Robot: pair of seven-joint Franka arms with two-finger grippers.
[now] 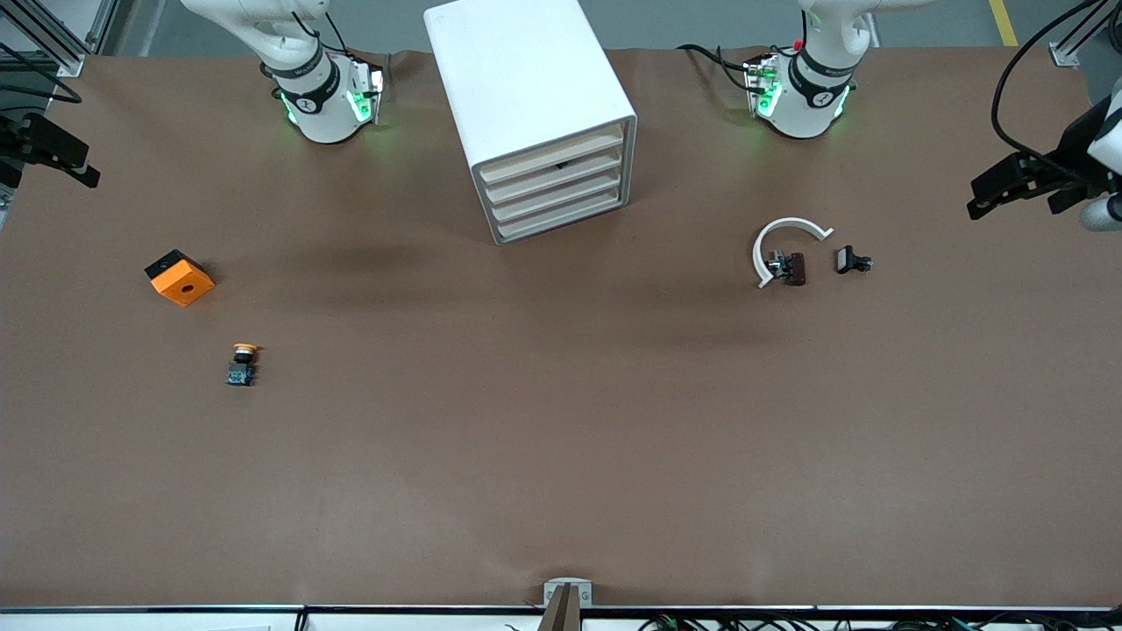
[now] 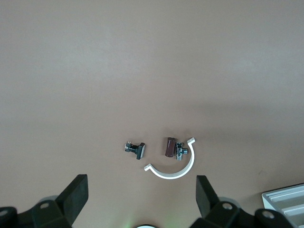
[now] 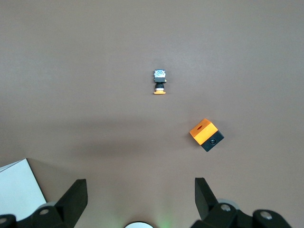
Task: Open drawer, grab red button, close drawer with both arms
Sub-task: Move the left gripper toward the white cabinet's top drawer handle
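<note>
The white cabinet (image 1: pixel 526 79) stands between the two arm bases, and its four cream drawer fronts (image 1: pixel 554 180) are all shut. The red-capped button does not show in any view. My left gripper (image 2: pixel 141 197) is open and empty, high over the table near a white C-shaped ring (image 2: pixel 173 166). My right gripper (image 3: pixel 140 197) is open and empty, high over the table near the right arm's end. Both hands are at the side edges of the front view. A corner of the cabinet also shows in the left wrist view (image 2: pixel 285 202) and in the right wrist view (image 3: pixel 16 190).
A yellow-orange-capped button (image 1: pixel 243 362) and an orange cube with a hole (image 1: pixel 180 277) lie toward the right arm's end. The white ring (image 1: pixel 786 244), a brown part (image 1: pixel 794 268) and a black part (image 1: pixel 851 260) lie toward the left arm's end. My black grippers overhang both table ends.
</note>
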